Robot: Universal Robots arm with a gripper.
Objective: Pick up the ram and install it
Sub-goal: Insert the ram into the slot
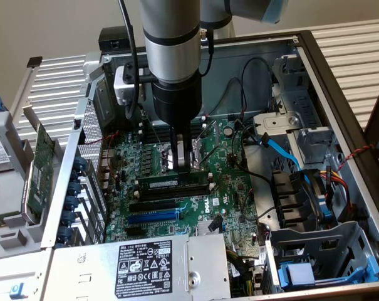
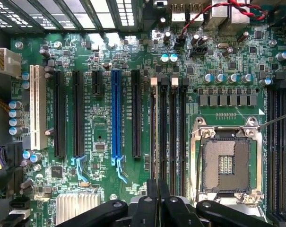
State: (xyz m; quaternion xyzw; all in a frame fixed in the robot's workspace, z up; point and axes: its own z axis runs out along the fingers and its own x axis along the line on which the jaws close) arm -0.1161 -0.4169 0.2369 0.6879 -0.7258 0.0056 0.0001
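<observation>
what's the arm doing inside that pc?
The arm reaches down into the open case, with the gripper right on top of the ram. The ram stands on edge on the motherboard, lined up with the memory slots beside the empty CPU socket. Whether it is fully clicked in can't be told.

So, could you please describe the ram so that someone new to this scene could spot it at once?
Inside the open computer case, look at the green motherboard directly beneath the arm's pincer. The ram is the long, narrow green stick with a white label there; the long slots next to it are black or blue.
</observation>
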